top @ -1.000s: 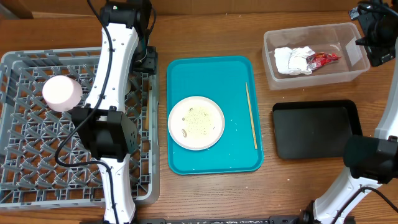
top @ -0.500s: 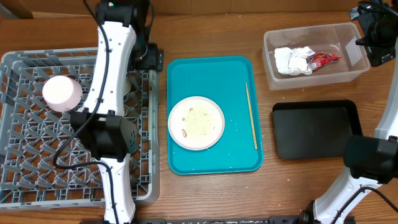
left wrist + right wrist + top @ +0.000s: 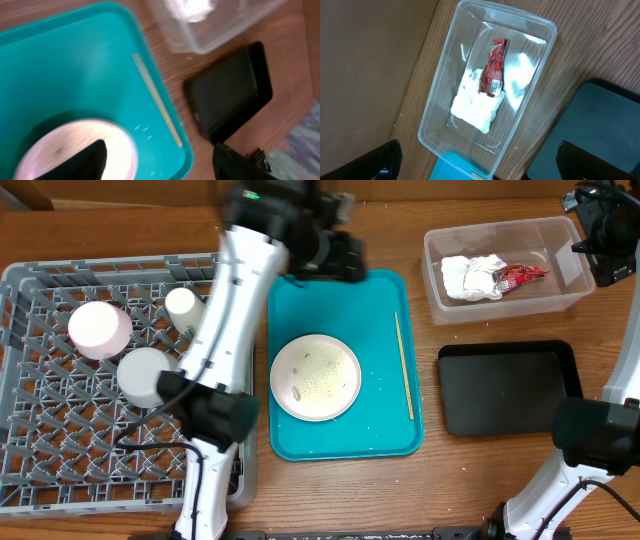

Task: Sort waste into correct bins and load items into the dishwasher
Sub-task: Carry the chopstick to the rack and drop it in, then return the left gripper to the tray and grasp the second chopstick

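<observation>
The white plate (image 3: pixel 316 377) with rice-like crumbs (image 3: pixel 320 370) lies on the teal tray (image 3: pixel 380 300); it also shows in the left wrist view (image 3: pixel 75 145). One wooden chopstick (image 3: pixel 404 365) lies on the tray's right side (image 3: pixel 156 106). The grey rack (image 3: pixel 60 450) holds the pinkish cup (image 3: pixel 98 330), the small white cup (image 3: pixel 182 305) and the pale bowl (image 3: pixel 143 375). The clear tub (image 3: pixel 560 295) (image 3: pixel 445 100) holds the napkin (image 3: pixel 468 277) (image 3: pixel 472 102) and the red wrapper (image 3: pixel 520 275) (image 3: pixel 493 67). My left gripper (image 3: pixel 338 255) (image 3: pixel 160 162) is open and empty above the tray's far edge. My right gripper (image 3: pixel 600 240) (image 3: pixel 480 160) is open and empty above the tub.
The black tray (image 3: pixel 508 387) stands in front of the clear tub and shows in both wrist views (image 3: pixel 230 95) (image 3: pixel 595 130). My left arm (image 3: pixel 225 350) spans from the front of the rack to the teal tray's far edge. Bare wooden table lies between the trays.
My left arm has swung right from over the rack to above the teal tray's far edge. The cup and bowl it hid now show in the rack. The right arm has not moved.
</observation>
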`<state>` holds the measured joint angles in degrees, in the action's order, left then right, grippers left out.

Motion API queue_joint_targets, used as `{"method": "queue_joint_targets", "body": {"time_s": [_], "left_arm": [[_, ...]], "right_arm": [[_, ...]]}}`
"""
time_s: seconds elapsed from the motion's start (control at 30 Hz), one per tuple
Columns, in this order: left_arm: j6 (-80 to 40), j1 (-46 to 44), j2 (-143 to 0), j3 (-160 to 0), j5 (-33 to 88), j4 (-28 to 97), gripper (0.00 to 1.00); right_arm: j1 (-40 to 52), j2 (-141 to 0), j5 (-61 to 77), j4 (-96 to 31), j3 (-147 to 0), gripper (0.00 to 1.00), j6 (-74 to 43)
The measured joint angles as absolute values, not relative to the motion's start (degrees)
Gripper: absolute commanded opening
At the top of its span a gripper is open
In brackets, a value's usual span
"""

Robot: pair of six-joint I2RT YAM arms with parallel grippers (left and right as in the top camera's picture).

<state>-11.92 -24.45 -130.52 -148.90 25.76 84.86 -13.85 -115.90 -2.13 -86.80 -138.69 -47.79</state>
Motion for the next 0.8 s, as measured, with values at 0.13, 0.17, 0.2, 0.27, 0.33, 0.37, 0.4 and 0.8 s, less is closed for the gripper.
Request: {"method": "queue_joint_targets", "body": {"time_s": [0.13, 0.17, 0.2, 0.27, 0.33, 0.37, 0.4, 0.8], "left_arm": [[-20.12, -31.97, -130.52, -146.04, 20.49, 79.79, 0.63], [-22.59, -33.76, -130.52, -145.18, 18.09, 79.22, 0.63], [-25.15, -35.55, -130.52, -144.05, 15.09, 78.61, 0.63], [-29.15, -38.37, -130.52, -141.84, 10.37, 77.47, 0.62], [-32.93, -40.91, -130.52, -139.48, 5.48, 75.85, 0.61], [-34.48, -41.98, -130.56, -138.47, 3.44, 74.91, 0.61], [-35.90, -43.03, -130.76, -137.84, 1.56, 74.32, 0.61], [-46.24, -47.27, -139.83, -136.97, -11.09, 73.06, 0.45]], "right_arm": [[-13.85, -115.90, -2.13, -86.76, -138.69, 1.00, -47.79], [-13.85, -115.90, -2.13, -86.80, -138.69, 1.00, -47.77], [-13.85, -115.90, -2.13, -86.78, -138.69, 1.00, -47.79], [-13.85, -115.90, -2.13, -86.78, -138.69, 1.00, -47.81], [-13.85, -115.90, -2.13, -86.78, -138.69, 1.00, -47.79], [-13.85, -115.90, -2.15, -86.76, -138.69, 1.00, -47.79], [-13.85, -115.90, -2.15, -86.80, -138.69, 1.00, -47.79], [-13.85, -115.90, -2.13, -86.78, -138.69, 1.00, -47.81]]}}
